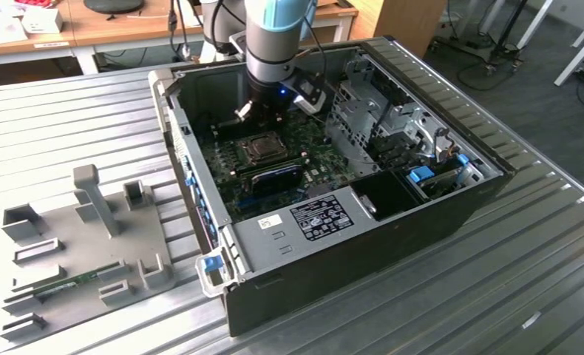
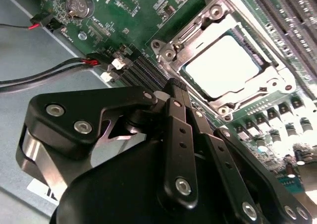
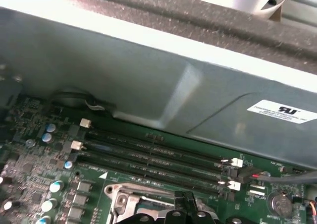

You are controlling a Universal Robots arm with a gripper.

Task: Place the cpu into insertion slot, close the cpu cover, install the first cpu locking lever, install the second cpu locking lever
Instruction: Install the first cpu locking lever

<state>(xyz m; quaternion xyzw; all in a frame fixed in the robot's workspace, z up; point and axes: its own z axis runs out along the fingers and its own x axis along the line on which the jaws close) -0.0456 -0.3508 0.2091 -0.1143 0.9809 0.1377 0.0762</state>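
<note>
The cpu (image 2: 223,68) lies flat in the insertion slot (image 1: 262,150), its pale metal top showing through the window of the cpu cover (image 2: 271,79). The silvery cover frame is folded down around the chip. My gripper (image 2: 176,86) hangs just beside the socket, above the black memory slots, with its dark fingers (image 2: 179,135) brought together and nothing between them. In the exterior view the gripper (image 1: 253,112) is inside the open computer case, just behind the socket. The first wrist view catches the gripper's tip (image 3: 185,200) and a corner of the socket frame (image 3: 121,196).
The case's grey wall (image 3: 163,85) rises close behind the memory slots (image 3: 148,157). Red and black cables (image 2: 59,68) and a coin battery (image 2: 78,2) lie near the gripper. A drive cage (image 1: 391,126) stands at the exterior view's right, a grey fixture tray (image 1: 75,244) at its left.
</note>
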